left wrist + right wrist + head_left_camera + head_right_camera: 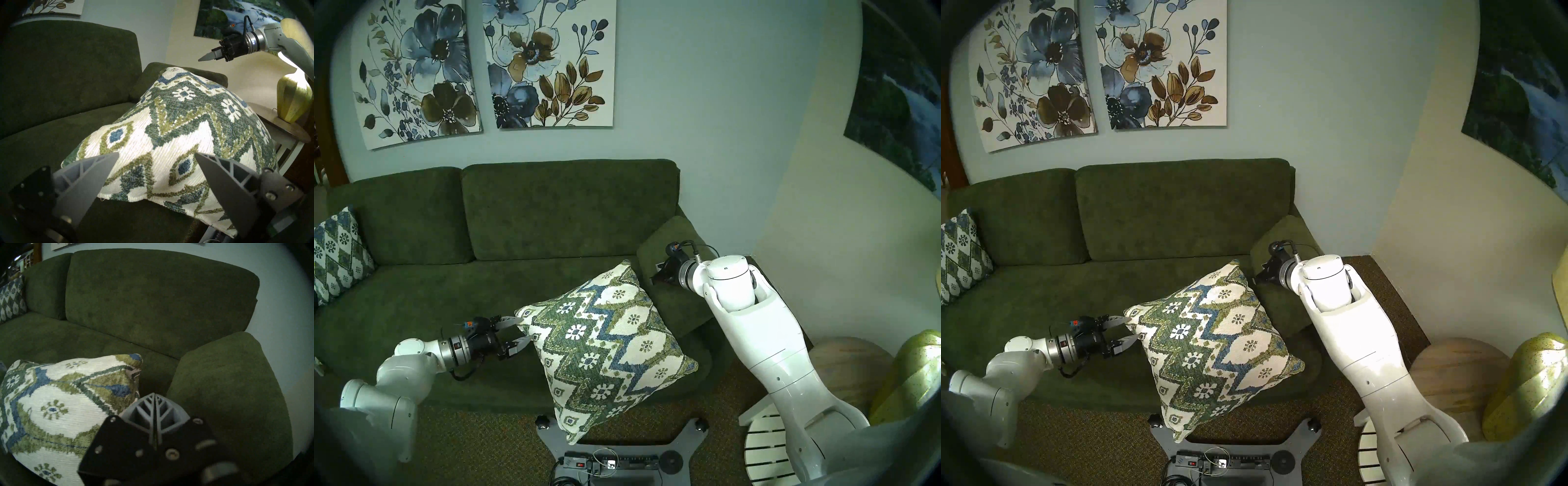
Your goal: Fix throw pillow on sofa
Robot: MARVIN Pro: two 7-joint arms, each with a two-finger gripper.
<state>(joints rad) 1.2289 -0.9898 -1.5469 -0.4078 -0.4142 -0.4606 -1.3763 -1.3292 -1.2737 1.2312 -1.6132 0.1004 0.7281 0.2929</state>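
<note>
Woven throw pillow lies tilted on the sofa seat, one corner overhanging the front. At its 9 o'clock, left hand gapes wide: bite shallow. Beyond, at 1 o'clock, right hand is pinched empty.

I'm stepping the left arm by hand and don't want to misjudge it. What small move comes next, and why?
Probably ease the left gripper forward, then close. Its jaws are open and straddle the near corner of the throw pillow, which lies tilted with one corner hanging off the sofa front. The right gripper is shut and clear.
</note>
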